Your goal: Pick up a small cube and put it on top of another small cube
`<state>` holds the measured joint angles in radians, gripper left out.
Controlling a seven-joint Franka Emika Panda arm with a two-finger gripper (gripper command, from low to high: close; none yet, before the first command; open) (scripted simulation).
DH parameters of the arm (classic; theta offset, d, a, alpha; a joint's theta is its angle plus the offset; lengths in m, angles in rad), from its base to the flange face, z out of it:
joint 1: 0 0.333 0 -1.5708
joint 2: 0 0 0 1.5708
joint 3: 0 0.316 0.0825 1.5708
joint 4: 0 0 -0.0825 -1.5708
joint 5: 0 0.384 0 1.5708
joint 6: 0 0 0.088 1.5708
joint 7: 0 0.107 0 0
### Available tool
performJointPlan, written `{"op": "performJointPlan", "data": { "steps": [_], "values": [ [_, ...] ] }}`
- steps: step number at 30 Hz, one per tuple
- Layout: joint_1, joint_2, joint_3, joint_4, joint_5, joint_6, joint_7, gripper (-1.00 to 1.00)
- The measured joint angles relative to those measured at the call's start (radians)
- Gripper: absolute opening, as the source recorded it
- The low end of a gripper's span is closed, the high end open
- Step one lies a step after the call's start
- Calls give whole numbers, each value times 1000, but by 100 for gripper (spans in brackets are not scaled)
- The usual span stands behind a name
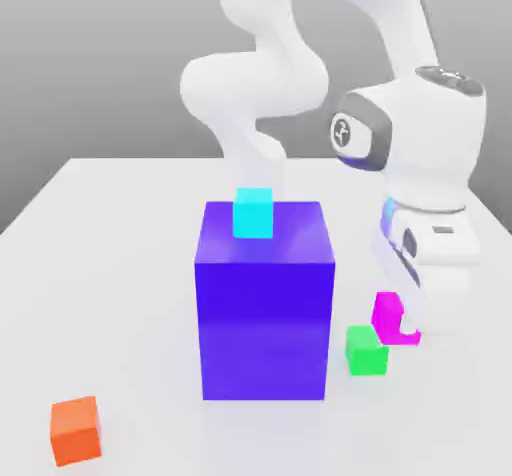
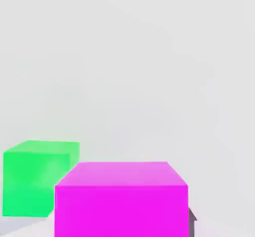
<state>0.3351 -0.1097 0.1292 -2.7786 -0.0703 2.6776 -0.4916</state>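
The small magenta cube sits low over the white table, right of the big blue-violet block. My gripper comes down from above and is shut on it, and a white finger covers the cube's upper right part. In the hand view the magenta cube is very close, with a dark fingertip flush against its side. The small green cube rests on the table just in front of the magenta one and touches it or nearly does. In the hand view the green cube stands beside and partly behind it.
A cyan cube lies on top of the blue-violet block. An orange cube rests near the table's front edge at the exterior view's left. The white table spreads wide around them.
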Motion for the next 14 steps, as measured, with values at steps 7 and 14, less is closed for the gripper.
{"op": "performJointPlan", "data": {
  "steps": [7,14],
  "values": [
    [82,-2,-53,-105,107,93,-280,-100],
    [79,154,-65,-101,62,244,-253,100]
  ]
}}
